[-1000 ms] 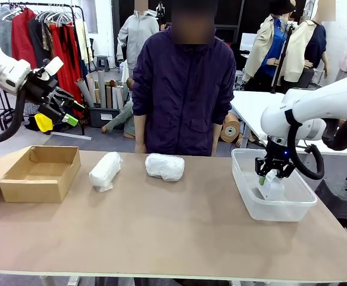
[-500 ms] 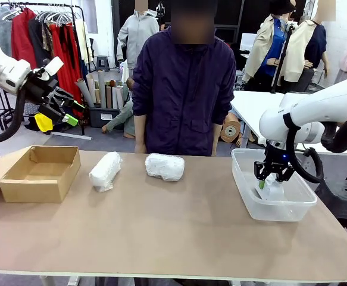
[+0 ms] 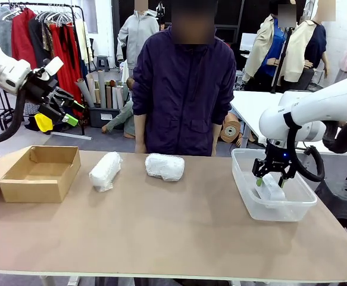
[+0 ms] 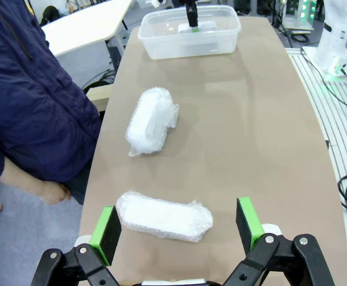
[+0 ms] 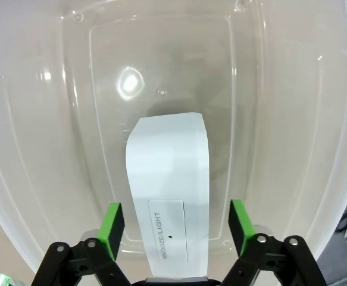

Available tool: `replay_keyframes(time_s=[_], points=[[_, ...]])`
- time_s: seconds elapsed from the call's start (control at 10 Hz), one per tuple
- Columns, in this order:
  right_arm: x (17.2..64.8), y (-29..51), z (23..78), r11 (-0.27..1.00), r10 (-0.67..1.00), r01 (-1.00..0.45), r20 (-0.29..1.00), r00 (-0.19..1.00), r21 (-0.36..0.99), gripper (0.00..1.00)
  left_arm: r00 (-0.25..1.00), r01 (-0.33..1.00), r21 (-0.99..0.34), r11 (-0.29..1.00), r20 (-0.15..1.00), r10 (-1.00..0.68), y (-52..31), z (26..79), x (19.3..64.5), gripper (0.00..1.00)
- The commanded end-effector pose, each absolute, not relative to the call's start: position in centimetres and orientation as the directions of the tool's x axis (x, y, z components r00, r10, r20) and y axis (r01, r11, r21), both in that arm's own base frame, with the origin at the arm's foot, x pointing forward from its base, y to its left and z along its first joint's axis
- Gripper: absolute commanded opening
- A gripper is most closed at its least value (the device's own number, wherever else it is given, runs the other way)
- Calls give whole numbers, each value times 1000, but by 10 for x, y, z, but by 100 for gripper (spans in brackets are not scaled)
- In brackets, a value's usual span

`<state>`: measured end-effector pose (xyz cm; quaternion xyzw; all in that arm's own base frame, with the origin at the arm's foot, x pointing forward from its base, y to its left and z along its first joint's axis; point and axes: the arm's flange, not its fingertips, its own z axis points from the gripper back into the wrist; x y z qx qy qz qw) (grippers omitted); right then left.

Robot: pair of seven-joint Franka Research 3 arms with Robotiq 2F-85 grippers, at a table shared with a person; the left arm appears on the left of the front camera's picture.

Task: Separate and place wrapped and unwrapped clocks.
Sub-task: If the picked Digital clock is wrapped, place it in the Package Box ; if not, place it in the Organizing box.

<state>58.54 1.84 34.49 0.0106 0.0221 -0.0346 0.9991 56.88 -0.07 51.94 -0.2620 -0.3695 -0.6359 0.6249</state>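
Nearest, on the right, the bare clock (image 5: 168,179) lies in the clear tub (image 3: 280,211). The right gripper (image 3: 269,180) stands over it with jaws parted, so that piece looks sorted. Farther across, the left bundle (image 3: 105,170) and right bundle (image 3: 165,167) lie on the tabletop, not yet in the cardboard box (image 3: 30,192). The left gripper (image 4: 175,208) hangs high, spread wide and empty.

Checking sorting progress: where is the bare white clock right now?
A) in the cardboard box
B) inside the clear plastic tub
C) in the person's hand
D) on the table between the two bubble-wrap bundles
B: the bare clock sits inside the clear tub, with the right gripper open around it, pads apart from its sides.
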Motion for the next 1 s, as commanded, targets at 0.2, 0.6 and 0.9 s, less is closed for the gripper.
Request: replay_keyframes(time_s=[0.2, 0.6, 0.9], points=[[576, 21, 385, 1000, -13, 12, -36, 999, -25, 100, -84, 988, 145, 55, 795, -601, -1, 520, 569, 100], [574, 10, 419, 1000, 13, -13, -38, 999, 6, 100, -84, 988, 145, 55, 795, -601, -1, 520, 569, 100], [572, 20, 405, 1000, -12, 12, -19, 1000, -8, 100, -84, 988, 145, 55, 795, -601, -1, 520, 569, 100]])
